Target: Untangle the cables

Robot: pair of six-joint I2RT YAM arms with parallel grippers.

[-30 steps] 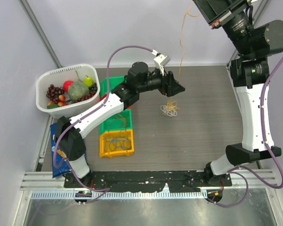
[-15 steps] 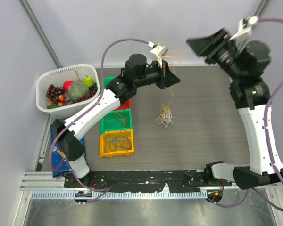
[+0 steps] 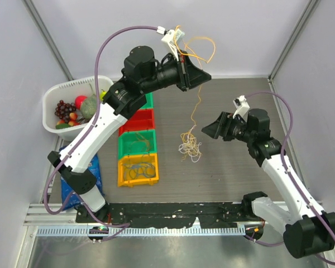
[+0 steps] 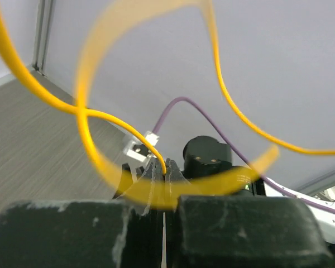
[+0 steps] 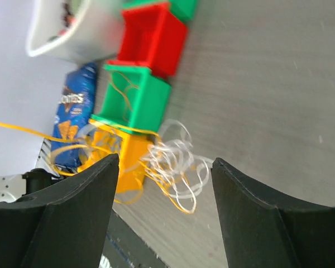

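My left gripper [image 3: 204, 76] is raised high over the table's far side and is shut on a yellow cable [image 3: 204, 47], which loops above it. In the left wrist view the cable [image 4: 85, 131] runs into the closed fingertips of the gripper [image 4: 165, 168]. From there one yellow strand drops to a tangle of white and yellow cables [image 3: 188, 147] hanging near the table's middle. Whether the tangle touches the wood I cannot tell. My right gripper [image 3: 206, 132] is low, just right of the tangle and facing it, open. In its wrist view the gripper [image 5: 164, 162] frames the tangle [image 5: 180, 146].
A row of green, red, green and yellow bins [image 3: 138, 170] with loose cables runs left of the tangle. A white basket of fruit [image 3: 61, 92] stands at far left. A blue snack bag [image 3: 67, 184] lies below it. The bins [image 5: 137, 97] and bag [image 5: 72, 114] also show in the right wrist view.
My left gripper shut on the yellow cable and rose up, drawing the tangle with it. My right gripper let go up high, opened and swung down beside the tangle.
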